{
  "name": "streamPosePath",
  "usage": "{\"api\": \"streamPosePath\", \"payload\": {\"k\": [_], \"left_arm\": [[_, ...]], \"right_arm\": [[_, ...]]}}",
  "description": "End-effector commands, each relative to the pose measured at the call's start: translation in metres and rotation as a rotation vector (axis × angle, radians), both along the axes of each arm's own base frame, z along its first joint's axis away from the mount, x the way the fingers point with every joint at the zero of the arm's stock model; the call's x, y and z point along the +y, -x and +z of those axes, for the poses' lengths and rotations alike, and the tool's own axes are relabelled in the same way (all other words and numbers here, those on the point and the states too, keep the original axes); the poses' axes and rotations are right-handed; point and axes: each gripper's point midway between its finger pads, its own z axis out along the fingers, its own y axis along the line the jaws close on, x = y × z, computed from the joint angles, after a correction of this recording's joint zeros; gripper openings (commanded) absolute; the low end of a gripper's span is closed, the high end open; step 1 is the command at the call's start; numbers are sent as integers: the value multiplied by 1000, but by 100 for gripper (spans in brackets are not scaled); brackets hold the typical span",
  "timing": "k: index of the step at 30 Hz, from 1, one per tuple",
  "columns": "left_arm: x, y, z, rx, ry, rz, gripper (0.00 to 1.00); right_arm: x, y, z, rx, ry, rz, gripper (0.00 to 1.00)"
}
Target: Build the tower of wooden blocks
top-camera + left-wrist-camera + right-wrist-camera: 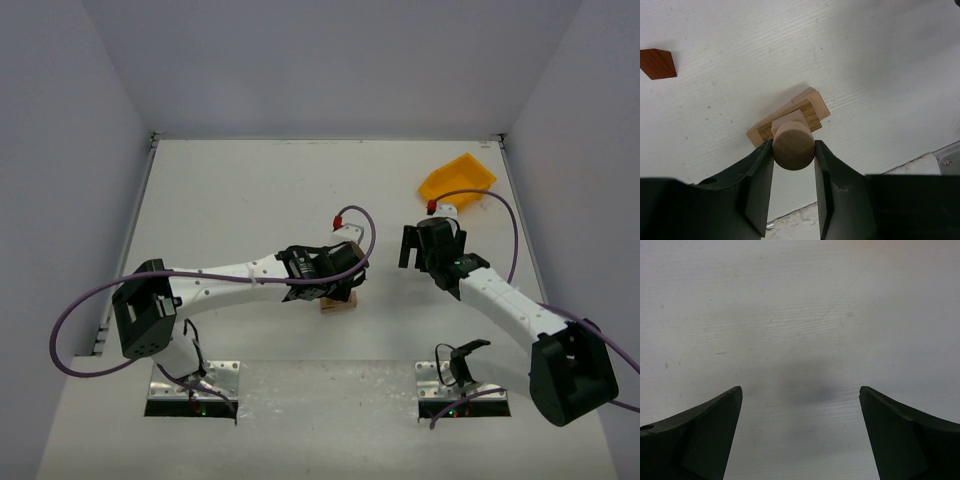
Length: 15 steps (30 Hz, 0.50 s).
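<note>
Grips a round wood block [793,150] firmly in the left gripper [793,146], directly over the pale stacked blocks [790,117] near the middle of the table [230,190]; cannot tell whether touching yet. Leaves the dark reddish-brown block [657,63] at ten o'clock of the stack. Hangs the right gripper [800,435] wide, empty, at three o'clock. Risks toppling if released off-centre, or skewing the uneven layers if pressed.
</note>
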Motion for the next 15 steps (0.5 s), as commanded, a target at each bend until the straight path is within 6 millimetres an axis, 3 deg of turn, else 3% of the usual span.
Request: {"api": "streamPosePath", "payload": {"k": [1,15], "left_arm": [[-8,-2,6,-25,36,-5,10],[-8,-1,3,-19,33,-8,11]], "right_arm": [[2,-13,21,-66,-15,-9,99],[1,-13,22,-71,-10,-12,99]]}}
